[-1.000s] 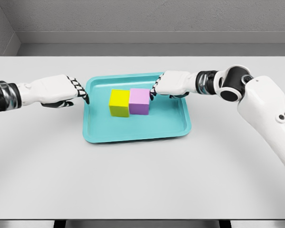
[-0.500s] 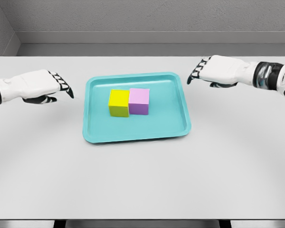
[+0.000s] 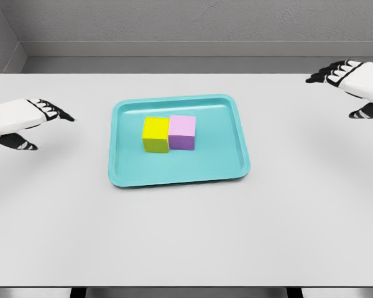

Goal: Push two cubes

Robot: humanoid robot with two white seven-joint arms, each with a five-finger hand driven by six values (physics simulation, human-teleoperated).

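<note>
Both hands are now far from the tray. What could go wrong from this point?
1. If a hand reaches in again, it may knock the yellow cube and pink cube apart; they now touch.
2. The left hand or right hand, coming in low, could catch the tray rim and shift it.

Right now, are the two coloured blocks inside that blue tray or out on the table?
Inside. The yellow cube and pink cube sit side by side, touching, within the teal tray.
</note>
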